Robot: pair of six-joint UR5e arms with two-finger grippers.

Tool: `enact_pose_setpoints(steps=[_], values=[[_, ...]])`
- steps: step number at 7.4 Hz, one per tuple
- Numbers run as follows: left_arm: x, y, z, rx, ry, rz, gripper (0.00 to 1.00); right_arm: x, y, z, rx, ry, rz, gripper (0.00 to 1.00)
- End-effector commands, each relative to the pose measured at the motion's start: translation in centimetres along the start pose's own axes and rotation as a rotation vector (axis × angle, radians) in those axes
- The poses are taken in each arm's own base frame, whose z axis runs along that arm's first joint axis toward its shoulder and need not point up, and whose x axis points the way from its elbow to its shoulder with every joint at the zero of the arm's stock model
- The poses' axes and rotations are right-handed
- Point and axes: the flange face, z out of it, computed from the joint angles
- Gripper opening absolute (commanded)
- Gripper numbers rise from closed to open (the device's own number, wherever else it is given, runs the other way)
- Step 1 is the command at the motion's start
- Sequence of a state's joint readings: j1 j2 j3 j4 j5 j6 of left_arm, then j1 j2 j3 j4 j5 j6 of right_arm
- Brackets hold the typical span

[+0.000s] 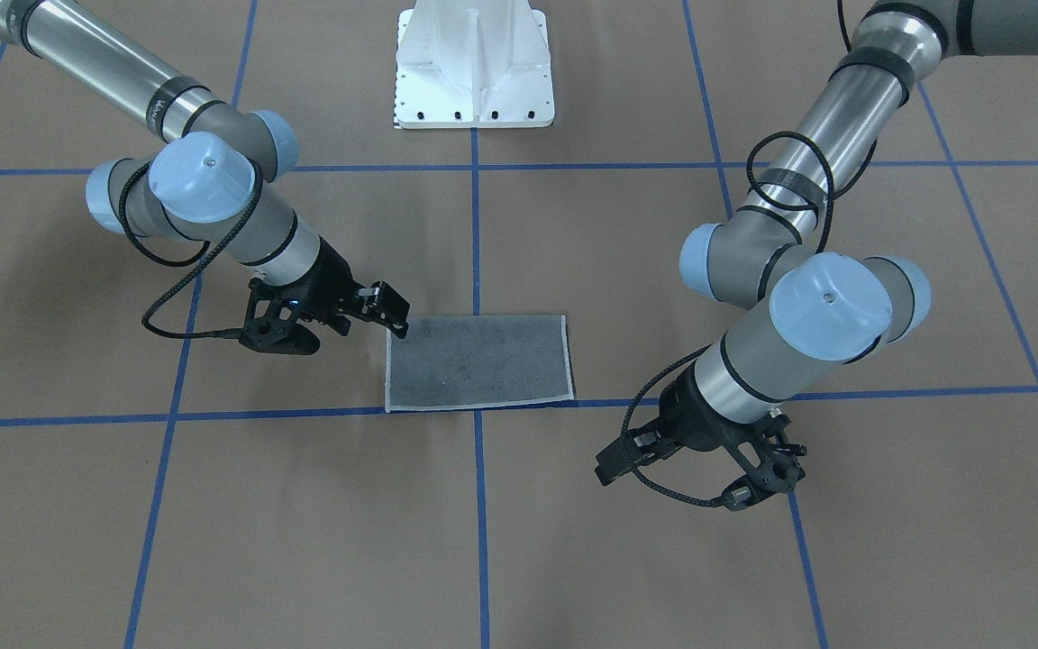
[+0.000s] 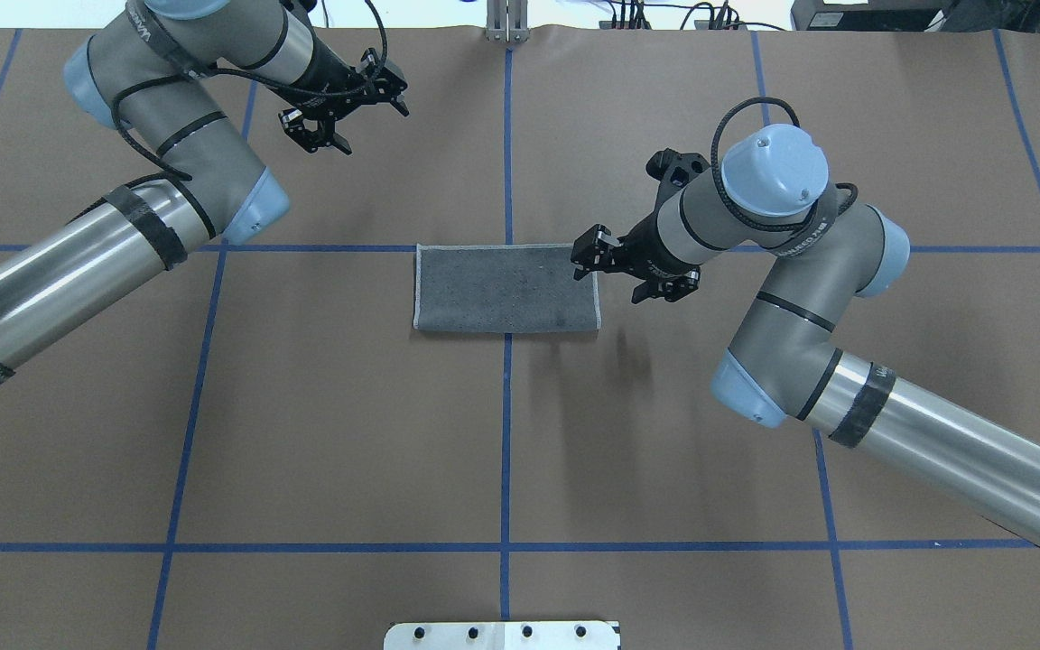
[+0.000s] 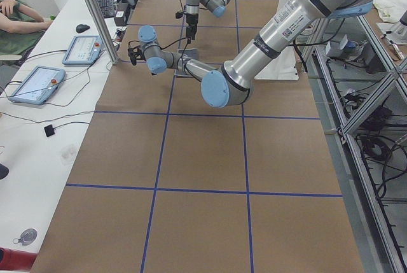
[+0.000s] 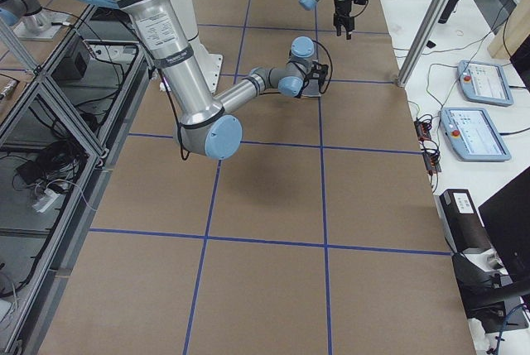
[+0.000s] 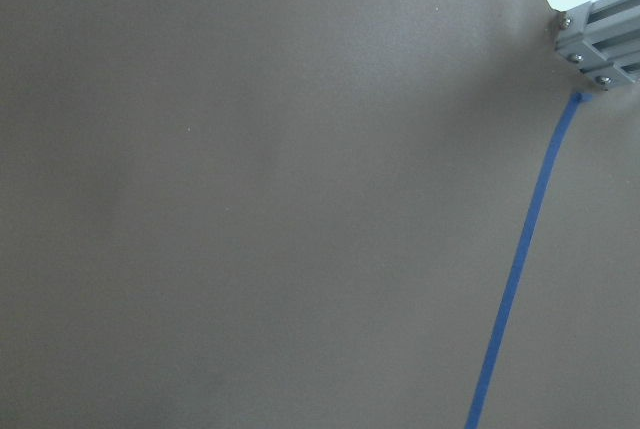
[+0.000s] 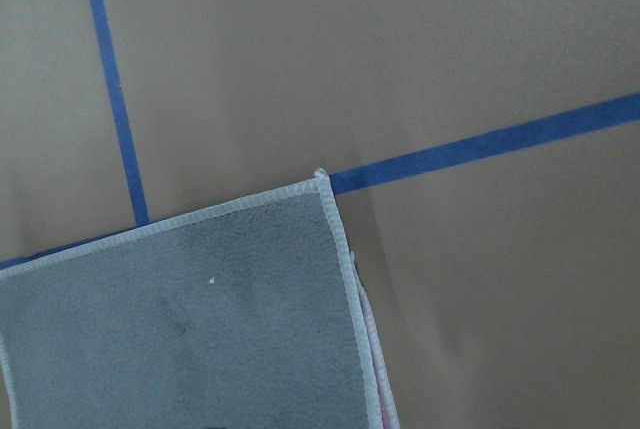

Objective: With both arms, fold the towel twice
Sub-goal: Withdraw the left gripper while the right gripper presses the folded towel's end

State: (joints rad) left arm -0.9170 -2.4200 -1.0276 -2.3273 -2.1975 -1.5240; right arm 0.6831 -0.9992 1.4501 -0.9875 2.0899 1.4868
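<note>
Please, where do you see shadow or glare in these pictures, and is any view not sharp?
Overhead exterior: a soft shadow falls on the table beside the right arm, whose metal tube shows glare. Right wrist: the towel border is sharp. Left wrist: dim, nearly featureless.

Dark grey towel (image 2: 506, 287), pale border; blue-gridded brown table (image 2: 348, 406)

You are seeing the towel (image 2: 506, 287) showing matt, nappy grey cloth with a stitched hem. Matt brown paper is covering the tabletop (image 2: 348, 433). The left arm (image 2: 41, 284) and right arm (image 2: 953, 447) are gleaming in polished metal, their caps (image 2: 773, 170) looking like smooth plastic.
</note>
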Motion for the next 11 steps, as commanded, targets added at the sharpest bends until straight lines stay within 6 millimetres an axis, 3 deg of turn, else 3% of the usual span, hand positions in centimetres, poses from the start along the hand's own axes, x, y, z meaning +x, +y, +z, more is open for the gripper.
enact_pose_setpoints(steps=[1, 2, 9, 10, 11], values=[[-0.1, -0.2, -0.1, 0.002, -0.001, -0.001, 1.0, -1.0, 0.2, 1.5, -0.01, 0.035, 0.011, 0.81], [0.0, -0.2, -0.1, 0.002, -0.001, -0.001, 1.0, -0.8, 0.7, 2.2, -0.018, 0.043, 0.008, 0.74], [-0.2, -0.3, 0.0, 0.004, -0.005, -0.005, 1.0, 0.4, 1.7, 3.4, -0.029, 0.065, 0.002, 0.74], [-0.2, -0.2, 0.0, 0.004, -0.005, -0.003, 1.0, 0.3, 1.8, 3.4, -0.029, 0.062, 0.006, 0.64], [-0.4, -0.2, 0.2, 0.004, -0.008, -0.004, 1.0, 0.4, 2.0, 3.6, -0.031, 0.063, 0.006, 0.47]])
